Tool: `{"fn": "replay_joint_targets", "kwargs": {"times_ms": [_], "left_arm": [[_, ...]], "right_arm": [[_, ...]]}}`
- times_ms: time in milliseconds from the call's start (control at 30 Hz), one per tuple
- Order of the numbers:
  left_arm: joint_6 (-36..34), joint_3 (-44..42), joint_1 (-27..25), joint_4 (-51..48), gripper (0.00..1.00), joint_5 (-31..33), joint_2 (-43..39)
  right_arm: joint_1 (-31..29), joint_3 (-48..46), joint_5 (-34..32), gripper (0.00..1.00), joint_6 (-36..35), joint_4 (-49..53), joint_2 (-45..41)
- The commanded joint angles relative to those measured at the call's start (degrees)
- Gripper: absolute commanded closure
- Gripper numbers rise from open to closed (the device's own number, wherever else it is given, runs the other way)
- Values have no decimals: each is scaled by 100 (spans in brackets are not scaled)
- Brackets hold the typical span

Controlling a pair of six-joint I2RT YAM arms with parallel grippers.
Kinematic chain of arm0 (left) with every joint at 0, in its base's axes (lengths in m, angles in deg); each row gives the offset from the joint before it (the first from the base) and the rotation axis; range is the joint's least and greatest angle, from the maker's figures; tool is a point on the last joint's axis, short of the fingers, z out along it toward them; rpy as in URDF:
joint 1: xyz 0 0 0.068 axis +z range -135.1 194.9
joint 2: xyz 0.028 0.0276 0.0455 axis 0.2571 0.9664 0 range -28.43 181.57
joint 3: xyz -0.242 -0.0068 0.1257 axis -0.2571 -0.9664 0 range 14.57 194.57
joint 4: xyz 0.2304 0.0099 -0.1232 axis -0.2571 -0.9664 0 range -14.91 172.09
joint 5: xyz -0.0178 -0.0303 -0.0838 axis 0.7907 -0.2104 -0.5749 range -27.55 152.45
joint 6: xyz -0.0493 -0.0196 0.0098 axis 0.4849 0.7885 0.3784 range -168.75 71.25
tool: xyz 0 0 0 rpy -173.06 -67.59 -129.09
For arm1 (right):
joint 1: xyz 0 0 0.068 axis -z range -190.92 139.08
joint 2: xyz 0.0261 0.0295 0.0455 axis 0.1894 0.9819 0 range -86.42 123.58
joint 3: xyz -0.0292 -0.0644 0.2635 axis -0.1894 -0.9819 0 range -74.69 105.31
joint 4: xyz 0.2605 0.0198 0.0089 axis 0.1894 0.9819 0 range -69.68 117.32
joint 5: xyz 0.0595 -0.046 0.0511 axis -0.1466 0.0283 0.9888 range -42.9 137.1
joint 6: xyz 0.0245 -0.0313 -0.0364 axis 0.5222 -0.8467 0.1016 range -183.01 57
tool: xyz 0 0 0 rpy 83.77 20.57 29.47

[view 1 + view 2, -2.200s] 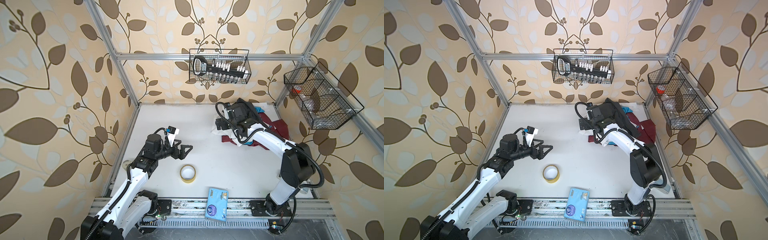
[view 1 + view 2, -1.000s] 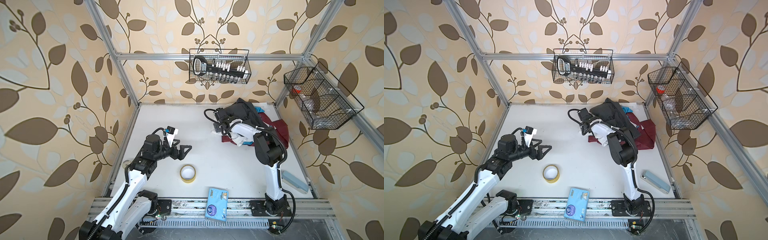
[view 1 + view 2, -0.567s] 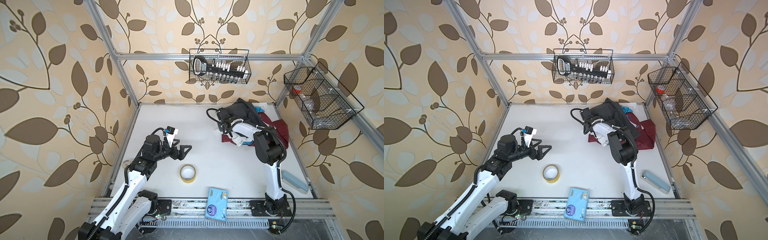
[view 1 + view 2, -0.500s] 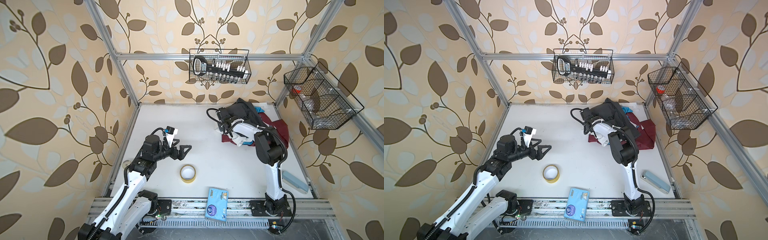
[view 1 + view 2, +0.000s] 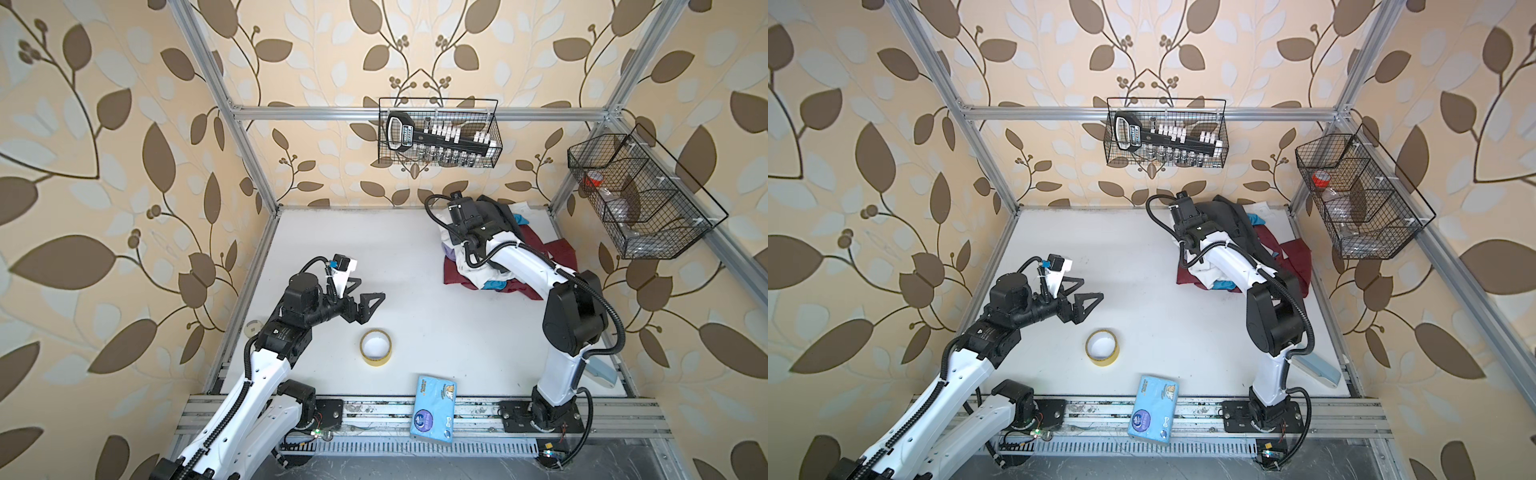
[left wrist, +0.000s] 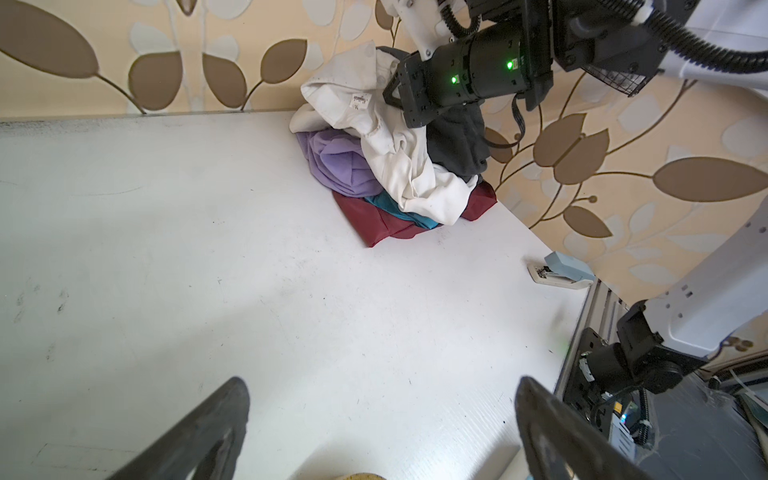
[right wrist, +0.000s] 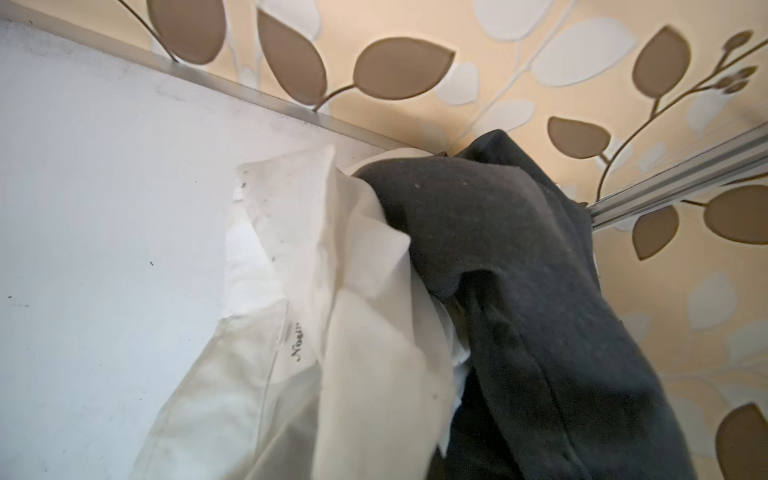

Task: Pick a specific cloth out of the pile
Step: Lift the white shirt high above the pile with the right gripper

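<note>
The cloth, a white collared shirt (image 6: 390, 153) with a small neck label, lies draped over the pile (image 6: 374, 224) of lilac, teal, maroon and dark grey garments at the table's back right. In both top views only its white folds (image 5: 473, 266) (image 5: 1202, 270) show under the right arm. My right gripper (image 6: 392, 97) is pressed into the shirt by the collar and shut on it. In the right wrist view the white fabric (image 7: 374, 353) covers the jaws, with the dark grey garment (image 7: 519, 270) beside it. My left gripper (image 5: 371, 289) (image 5: 1091, 289) (image 6: 380, 390) hovers open and empty over the left of the table.
A yellow tape roll (image 5: 375, 347) lies just in front of the left gripper. A blue tissue pack (image 5: 434, 405) sits on the front rail and a stapler (image 6: 561, 272) near the front right corner. Wire baskets (image 5: 438, 133) (image 5: 636, 195) hang on the back and right walls.
My right gripper has gone from open to shut at the shirt's collar and shifted a little towards the back wall. The left arm has stayed put.
</note>
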Motion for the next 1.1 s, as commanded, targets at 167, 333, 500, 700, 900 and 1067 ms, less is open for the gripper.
{"fn": "replay_joint_targets", "kwargs": {"times_ms": [167, 333, 500, 700, 900, 1067], "left_arm": [[-172, 156, -104, 57, 1, 198, -86], [-180, 157, -133, 48, 1, 212, -104], [-180, 148, -146, 47, 1, 229, -112], [-199, 130, -159, 47, 1, 256, -95], [-216, 130, -167, 21, 1, 303, -77], [-198, 156, -172, 29, 1, 230, -60]], "right_arm": [[-115, -6, -334, 100, -279, -104, -850], [-124, 49, -416, 100, -372, -219, -1132], [-150, 207, -379, 100, -512, -316, -1351], [-163, 508, -67, 100, -687, -558, -1455], [-172, 1127, 101, 100, -813, -549, -1298], [-299, 1532, -26, 100, -1029, -554, -1202]]}}
